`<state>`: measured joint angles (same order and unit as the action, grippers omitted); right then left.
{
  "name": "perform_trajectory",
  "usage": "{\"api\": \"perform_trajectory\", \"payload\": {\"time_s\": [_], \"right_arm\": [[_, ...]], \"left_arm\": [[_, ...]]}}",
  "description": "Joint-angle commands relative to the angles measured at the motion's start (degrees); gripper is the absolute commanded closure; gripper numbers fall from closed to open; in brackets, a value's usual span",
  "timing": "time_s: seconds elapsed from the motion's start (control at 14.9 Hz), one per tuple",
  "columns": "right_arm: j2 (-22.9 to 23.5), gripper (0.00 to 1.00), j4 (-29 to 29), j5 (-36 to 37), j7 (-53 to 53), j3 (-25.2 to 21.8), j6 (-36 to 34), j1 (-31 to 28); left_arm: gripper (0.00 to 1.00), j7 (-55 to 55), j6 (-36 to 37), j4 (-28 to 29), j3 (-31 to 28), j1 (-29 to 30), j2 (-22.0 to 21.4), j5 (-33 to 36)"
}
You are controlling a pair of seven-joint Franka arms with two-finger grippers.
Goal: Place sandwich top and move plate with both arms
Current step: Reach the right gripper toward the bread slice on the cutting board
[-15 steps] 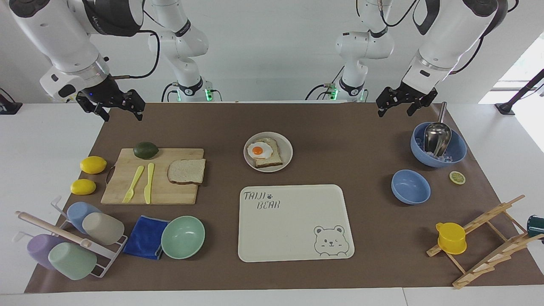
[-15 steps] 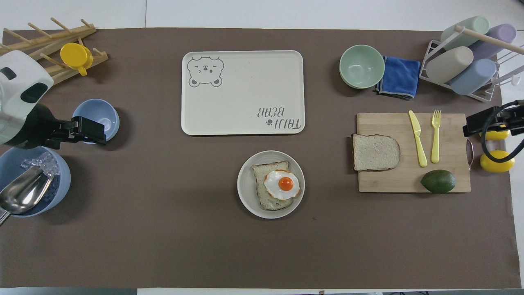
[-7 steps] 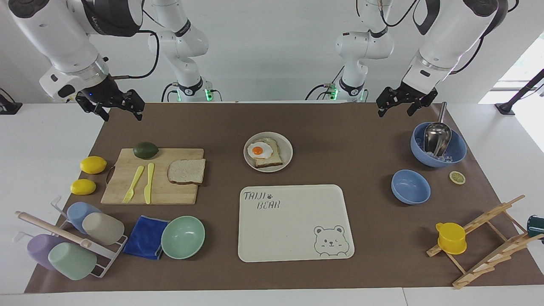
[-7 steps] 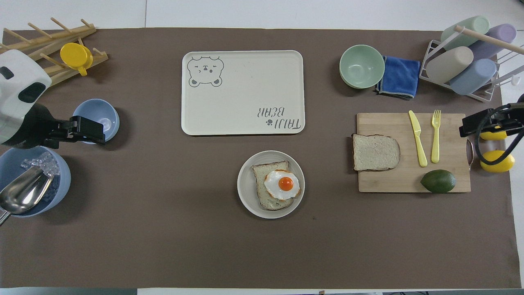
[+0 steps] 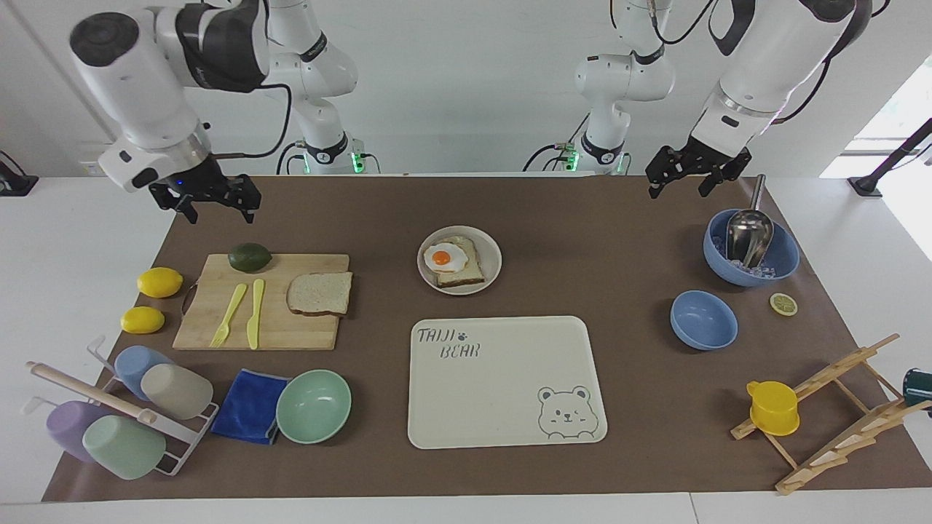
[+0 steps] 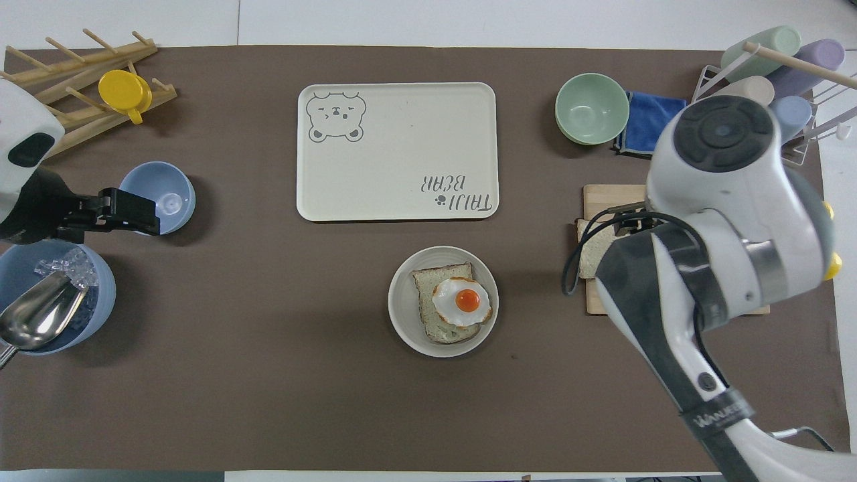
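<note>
Fingers on both grippers, right (image 5: 217, 203) and left (image 5: 685, 177), look open and empty. Bring your right gripper down over the bread (image 5: 320, 292); grip its crust edges lightly.

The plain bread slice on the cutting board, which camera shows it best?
The facing view: the sandwich top lies fully visible on the cutting board. In the overhead view the right arm covers nearly all of it; only one edge shows.

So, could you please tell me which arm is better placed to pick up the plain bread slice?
The right arm. Its open end effector hangs at the cutting board's end, where the bread slice lies. The left end effector is over the table's other end.
</note>
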<state>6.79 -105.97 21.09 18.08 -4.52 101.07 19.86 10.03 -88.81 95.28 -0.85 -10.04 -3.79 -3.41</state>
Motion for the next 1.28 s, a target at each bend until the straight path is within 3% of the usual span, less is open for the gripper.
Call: {"api": "perform_trajectory", "payload": {"time_s": [0.0,0.13,0.34,0.67,0.87,1.21], "right_arm": [[6.55,0.00,1.02,6.75,6.67,0.03,1.85,4.73],[14.01,0.00,5.58,11.24,15.19,0.04,-0.25,9.31],[17.11,0.00,6.30,11.61,20.40,0.12,1.06,9.33],[17.03,0.00,2.62,11.26,20.85,0.30,4.75,8.01],[16.59,0.14,0.86,9.77,21.81,0.30,5.98,8.09],[16.06,0.20,-1.17,8.88,22.70,0.30,7.22,8.09]], "left_arm": [[0.00,-0.45,0.74,0.26,0.41,0.64,-0.78,0.86],[0.00,-0.45,0.74,0.17,0.41,0.64,-0.78,0.86],[0.00,-0.45,0.74,0.26,0.41,0.72,-0.78,0.86],[0.00,-0.45,0.74,0.26,0.41,0.64,-0.78,0.86],[0.00,-0.45,0.74,0.26,0.41,0.64,-0.78,0.86],[0.00,-0.45,0.74,0.26,0.41,0.72,-0.78,0.86]]}}
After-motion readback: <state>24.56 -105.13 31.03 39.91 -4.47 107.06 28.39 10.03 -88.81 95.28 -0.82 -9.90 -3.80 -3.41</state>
